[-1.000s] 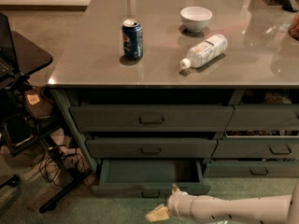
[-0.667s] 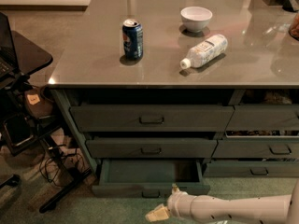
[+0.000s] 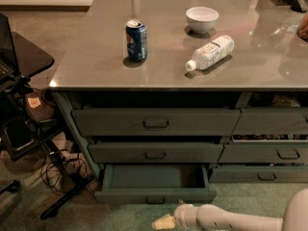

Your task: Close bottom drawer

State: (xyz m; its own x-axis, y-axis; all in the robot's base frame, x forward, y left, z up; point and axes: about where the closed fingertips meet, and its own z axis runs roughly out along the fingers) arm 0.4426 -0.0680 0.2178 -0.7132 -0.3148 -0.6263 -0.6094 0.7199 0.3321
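The bottom drawer is the lowest of three wide dark grey-green drawers. It stands pulled out, with its plain green inside showing and a small dark pull at the centre of its front. My gripper is at the end of the white arm, low at the bottom edge of the view. It sits just below and in front of the drawer's front, slightly right of the pull, and points left. It holds nothing that I can see.
The grey countertop carries a blue can, a white bowl and a lying plastic bottle. Narrower drawers stand to the right. A black stand with cables is at the left.
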